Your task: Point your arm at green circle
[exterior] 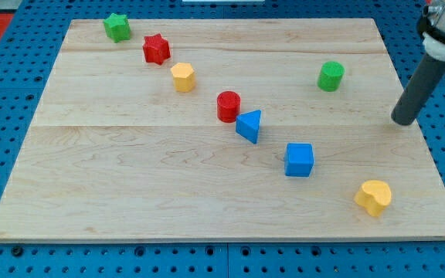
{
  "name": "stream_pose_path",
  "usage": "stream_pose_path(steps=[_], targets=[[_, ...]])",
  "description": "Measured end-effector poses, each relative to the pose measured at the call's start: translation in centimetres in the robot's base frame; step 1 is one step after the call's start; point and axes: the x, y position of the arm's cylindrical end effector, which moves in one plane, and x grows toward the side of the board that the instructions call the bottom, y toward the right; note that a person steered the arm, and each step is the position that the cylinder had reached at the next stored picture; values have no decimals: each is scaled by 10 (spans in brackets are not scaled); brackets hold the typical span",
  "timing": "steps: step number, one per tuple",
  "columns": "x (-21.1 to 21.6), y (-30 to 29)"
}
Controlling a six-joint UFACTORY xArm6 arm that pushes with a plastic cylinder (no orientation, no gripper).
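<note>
A wooden tabletop held eight blocks. The green circle sat toward the view's upper right, apart from the others. My tip, a bare rod with no hand to open or close, rested to the circle's right and slightly lower, not touching it. A blue cube lay below-left.

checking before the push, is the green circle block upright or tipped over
Upright: the green circle block shows its round flat face on top, standing on the wooden board. My tip is to the view's right of it, apart.
</note>
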Motion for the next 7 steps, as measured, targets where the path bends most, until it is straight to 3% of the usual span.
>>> stream_pose_path(steps=[1, 2, 3, 7], targets=[[-39, -8], [-50, -9], [-50, -63], [-91, -64]])
